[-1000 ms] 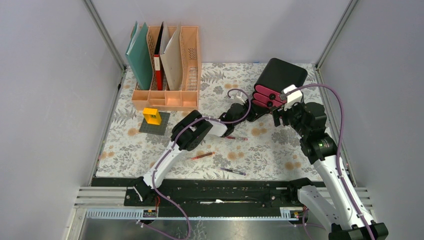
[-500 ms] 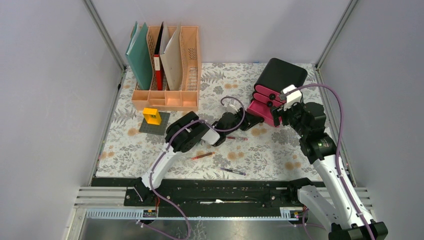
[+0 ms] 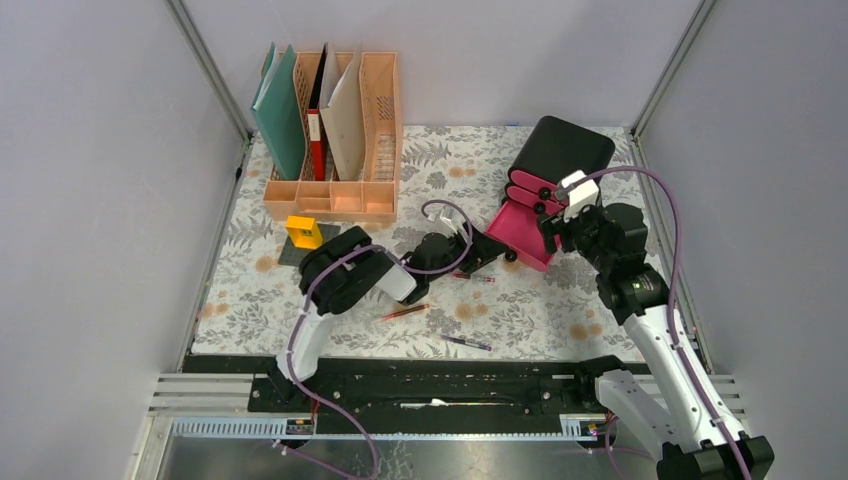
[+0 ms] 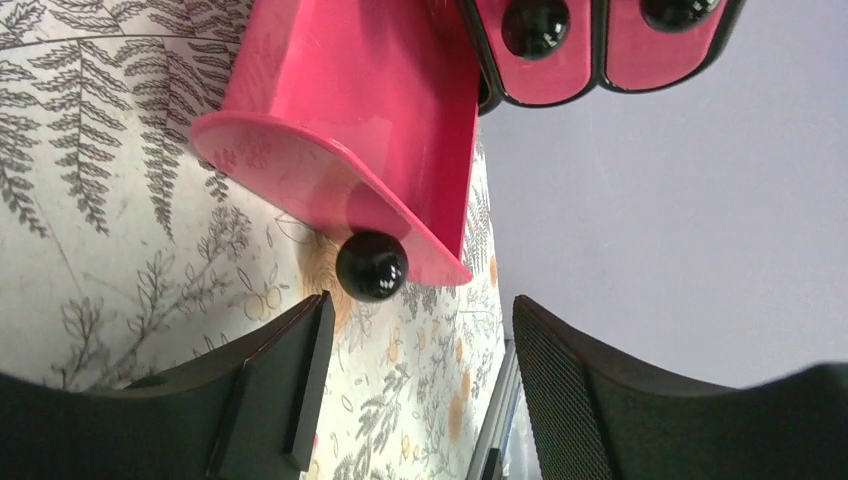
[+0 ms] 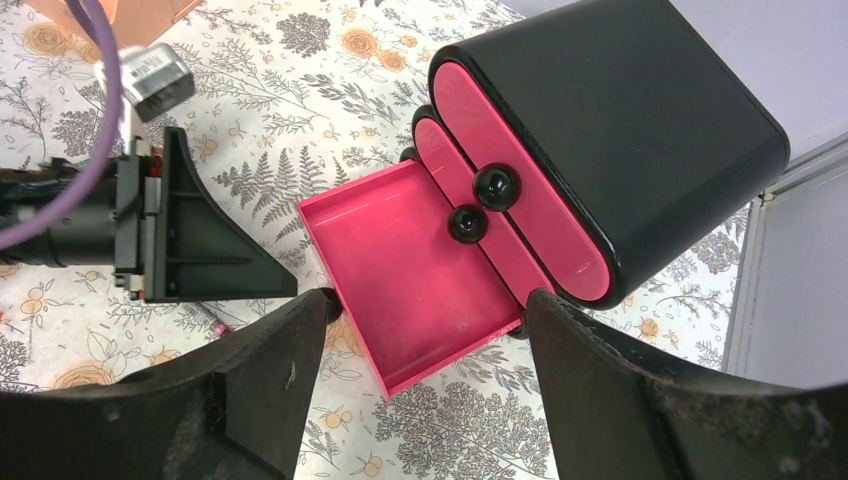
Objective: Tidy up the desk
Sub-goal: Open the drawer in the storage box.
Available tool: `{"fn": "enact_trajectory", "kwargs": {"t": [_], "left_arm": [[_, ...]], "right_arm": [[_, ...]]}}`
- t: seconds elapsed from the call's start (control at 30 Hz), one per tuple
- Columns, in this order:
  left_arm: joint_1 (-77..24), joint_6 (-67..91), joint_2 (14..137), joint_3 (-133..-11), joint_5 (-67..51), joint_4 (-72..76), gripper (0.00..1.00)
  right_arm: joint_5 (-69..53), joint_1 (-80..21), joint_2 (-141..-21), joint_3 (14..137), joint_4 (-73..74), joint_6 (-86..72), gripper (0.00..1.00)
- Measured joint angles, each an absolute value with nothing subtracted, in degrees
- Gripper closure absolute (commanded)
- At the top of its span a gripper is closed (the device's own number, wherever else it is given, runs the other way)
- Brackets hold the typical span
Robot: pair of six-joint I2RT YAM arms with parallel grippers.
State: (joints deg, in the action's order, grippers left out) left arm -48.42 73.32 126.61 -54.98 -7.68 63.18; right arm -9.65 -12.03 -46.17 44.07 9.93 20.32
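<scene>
Currently, the left gripper (image 4: 420,320) stands open just short of the black knob (image 4: 371,265) on the extended pink drawer (image 3: 522,235), the right gripper (image 5: 425,310) hovers open above it, and the red pen (image 3: 405,312) lies left-to-right on the desk (image 3: 560,310), nearer the left gripper.

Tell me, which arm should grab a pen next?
Left. The left gripper, open, is beside the nearest pen; the right gripper hovers by the open drawer, farther from every pen.
</scene>
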Motion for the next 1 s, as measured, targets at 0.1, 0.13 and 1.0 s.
{"fn": "enact_trajectory", "kwargs": {"t": [0.1, 0.13, 1.0], "left_arm": [[-48.6, 71.0, 121.8, -52.6, -7.2, 59.6, 0.26], [-48.7, 70.4, 120.4, -52.0, -7.2, 59.0, 0.25], [-52.7, 48.1, 74.8, -26.9, 14.0, 29.1, 0.08]], "right_arm": [[-10.1, -12.0, -46.6, 44.0, 9.9, 20.3, 0.21], [-10.2, -12.0, -46.7, 44.0, 9.9, 20.3, 0.2], [-34.5, -12.0, -49.6, 43.9, 19.0, 29.2, 0.0]]}}
